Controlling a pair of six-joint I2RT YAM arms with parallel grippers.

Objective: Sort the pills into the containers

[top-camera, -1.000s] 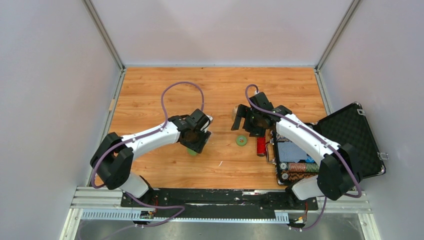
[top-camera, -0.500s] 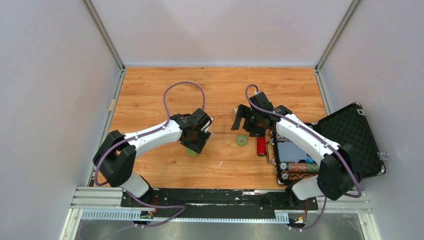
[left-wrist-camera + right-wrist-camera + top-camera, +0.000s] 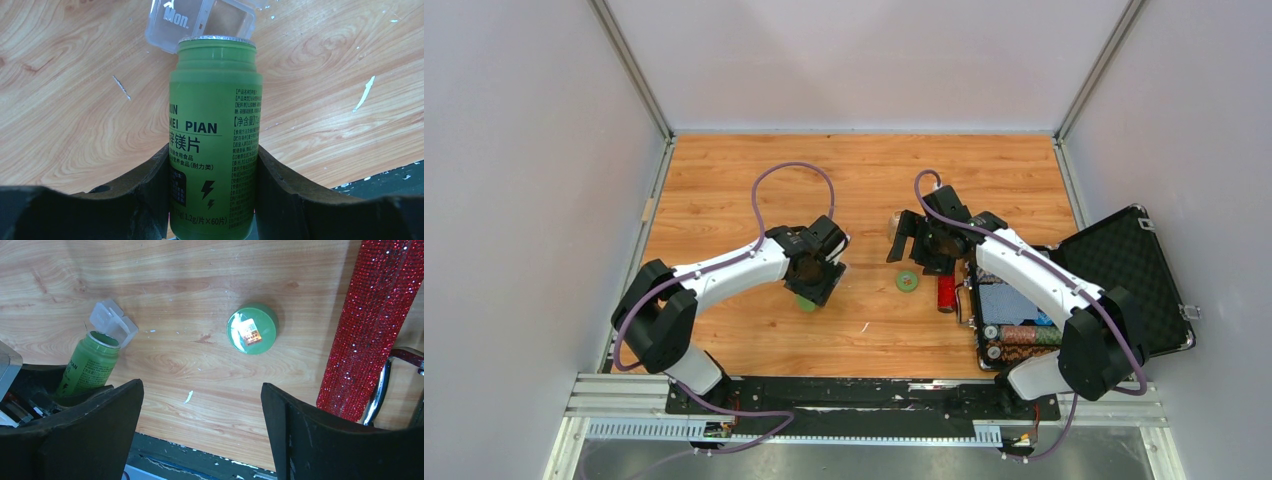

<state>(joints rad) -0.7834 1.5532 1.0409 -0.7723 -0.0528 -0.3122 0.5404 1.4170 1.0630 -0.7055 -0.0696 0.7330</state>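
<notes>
Left wrist: left gripper (image 3: 212, 152) clamps bottle (image 3: 215, 100)

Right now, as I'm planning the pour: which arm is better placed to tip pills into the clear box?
Left. The left gripper holds the bottle, mouth at the box. The right gripper is open and empty, by the cap.

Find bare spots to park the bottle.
Free: the far strip of table along the back wall, and the near centre between cap and front rail. Crowded: cap, red tube and case on the right; clear box by the bottle in the left gripper.
</notes>
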